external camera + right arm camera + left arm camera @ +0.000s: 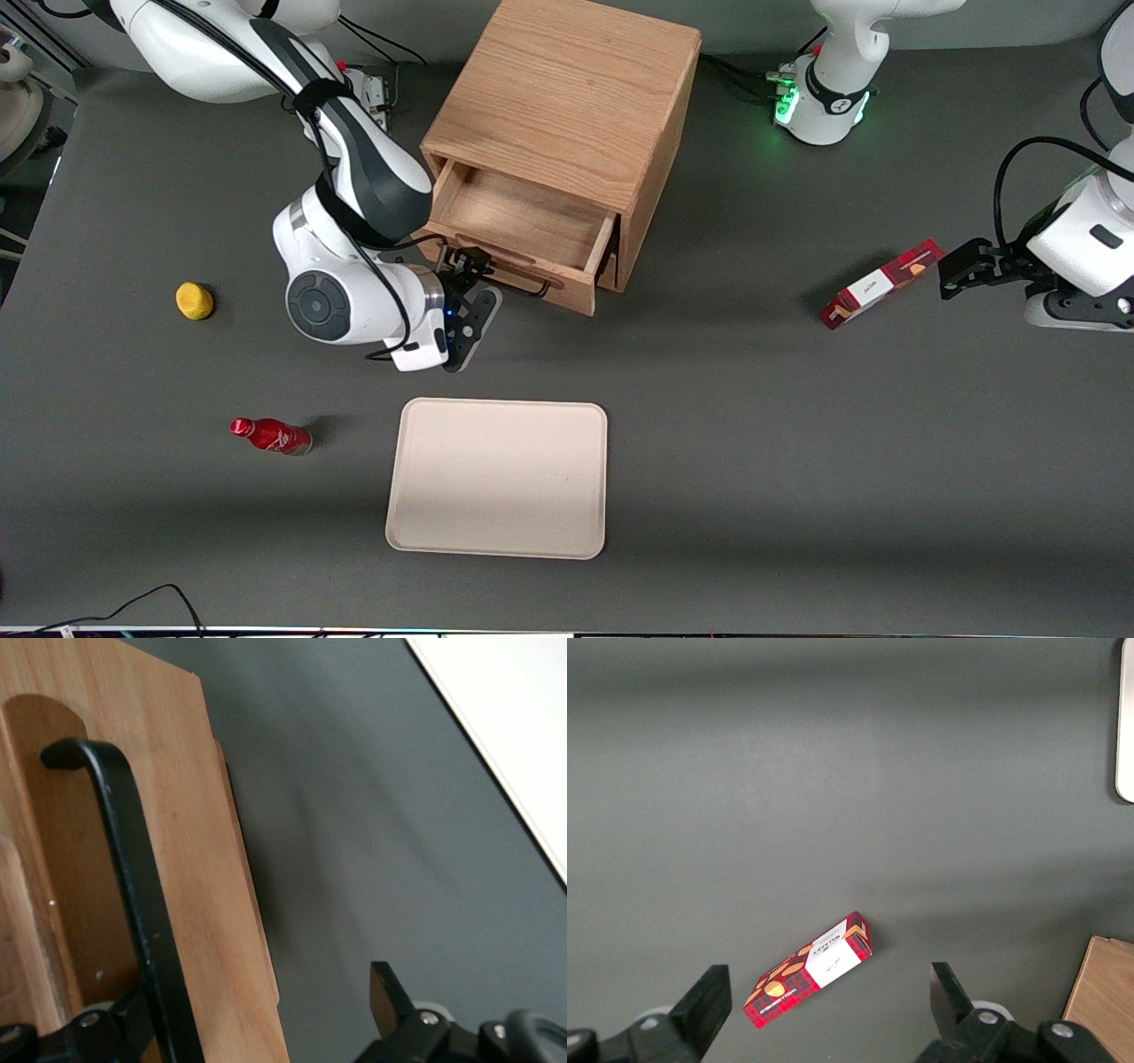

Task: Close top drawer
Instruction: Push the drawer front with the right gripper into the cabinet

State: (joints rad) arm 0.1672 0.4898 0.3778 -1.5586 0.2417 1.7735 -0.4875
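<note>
At the front of the wooden cabinet [567,106], top drawer [523,226] pulled well out, bare inside open to the front view, nothing in it; so not yet closed, whole push left to do. Right at the drawer front, gripper [469,266] of the working arm, fingers spread apart, one finger [115,1028] against the black wire handle [133,895], the other finger [390,1001] free over the grey table [797,443]; nothing pinched. Judged as placed for the push, with contact on the handle side only. Nearer to the front camera, beige tray [496,478]; toward the working arm's end, red bottle [270,436] lying down and yellow object [194,300]; toward the parked arm's end, red box [881,283]
</note>
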